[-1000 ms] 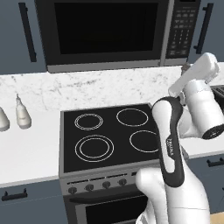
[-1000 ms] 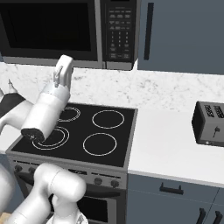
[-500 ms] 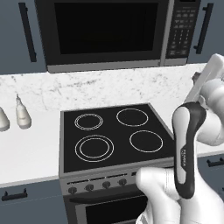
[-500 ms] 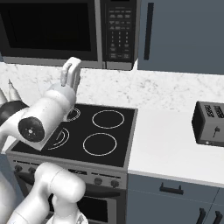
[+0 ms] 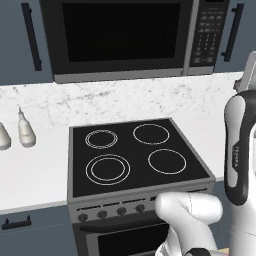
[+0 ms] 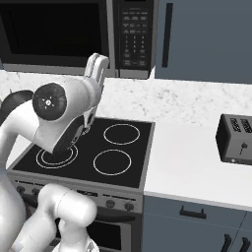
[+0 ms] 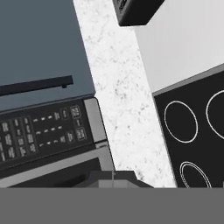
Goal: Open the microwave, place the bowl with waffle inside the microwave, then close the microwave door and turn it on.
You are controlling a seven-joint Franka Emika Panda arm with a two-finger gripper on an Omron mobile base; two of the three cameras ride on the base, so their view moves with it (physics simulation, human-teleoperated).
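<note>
The microwave (image 5: 120, 35) hangs above the stove, and its dark glass microwave door (image 5: 117, 32) is closed flat against the front. Right of the door is the black keypad (image 5: 209, 32), which I also see as keypad (image 6: 134, 34) and keypad (image 7: 39, 131). My gripper (image 6: 97, 64) points forward, shut on nothing, just below and left of the keypad's lower corner. It also shows at the far right edge as gripper (image 5: 248, 75). In the hand view the fingertips (image 7: 113, 178) are pressed together. The bowl and the waffle are out of view.
A black cooktop (image 5: 135, 155) with several burner rings lies under the microwave, knobs along its front. Two pale bottles (image 5: 26, 131) stand on the left counter. A black toaster (image 6: 236, 139) sits on the right counter. Blue cabinets with dark handles (image 6: 167, 34) flank the microwave.
The arm has swung to the right and slightly upward, carrying the shut gripper toward the keypad side of the microwave. The door has stayed closed.
</note>
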